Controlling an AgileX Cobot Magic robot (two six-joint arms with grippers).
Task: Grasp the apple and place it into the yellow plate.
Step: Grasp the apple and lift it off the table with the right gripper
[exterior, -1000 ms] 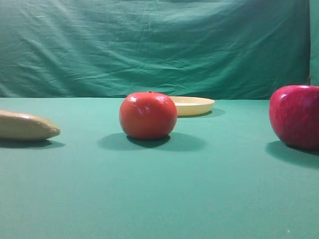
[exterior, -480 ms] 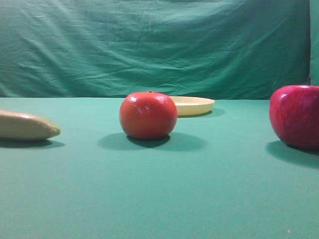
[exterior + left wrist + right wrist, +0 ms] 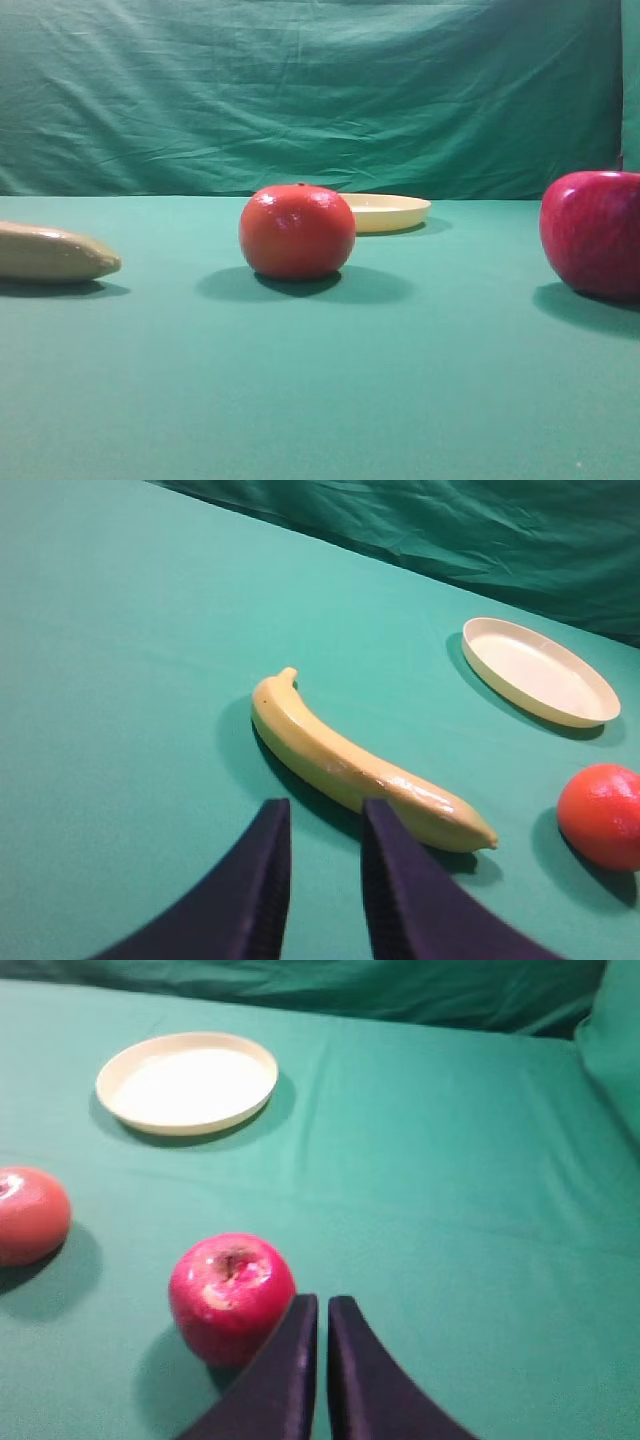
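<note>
The apple is deep crimson and stands at the right edge of the exterior view. In the right wrist view the apple sits just left of my right gripper, whose fingers are shut together and hold nothing. The yellow plate lies at the back, behind the orange-red fruit; it also shows in the right wrist view and the left wrist view. My left gripper hovers near a banana, with its fingers a little apart and empty. Neither gripper shows in the exterior view.
An orange-red tomato-like fruit stands mid-table, in front of the plate and left of the apple. A yellow banana lies at the left. A green cloth covers the table and the back wall.
</note>
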